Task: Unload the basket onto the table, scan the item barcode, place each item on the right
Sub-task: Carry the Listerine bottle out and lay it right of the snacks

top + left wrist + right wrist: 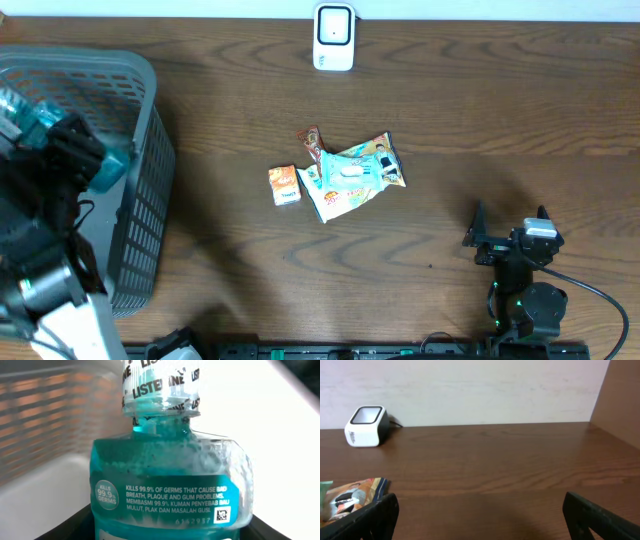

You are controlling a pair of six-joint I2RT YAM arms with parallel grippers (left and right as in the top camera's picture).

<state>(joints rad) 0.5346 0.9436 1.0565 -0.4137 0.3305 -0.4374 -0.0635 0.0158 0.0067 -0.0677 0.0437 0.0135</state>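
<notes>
I judge the scan not yet done: my left pincer, part-open, grips the mouthwash bottle over the grey basket, well apart from the scanner at the far edge of the worktop. The right pincer stands wide open and empty. Only the left wrist view shows the bottle's label and small square code, and only the overhead shows how far the bottle has to travel.

Teal mouthwash bottle; grey slatted basket; white-black scanner; brown woodgrain table.
</notes>
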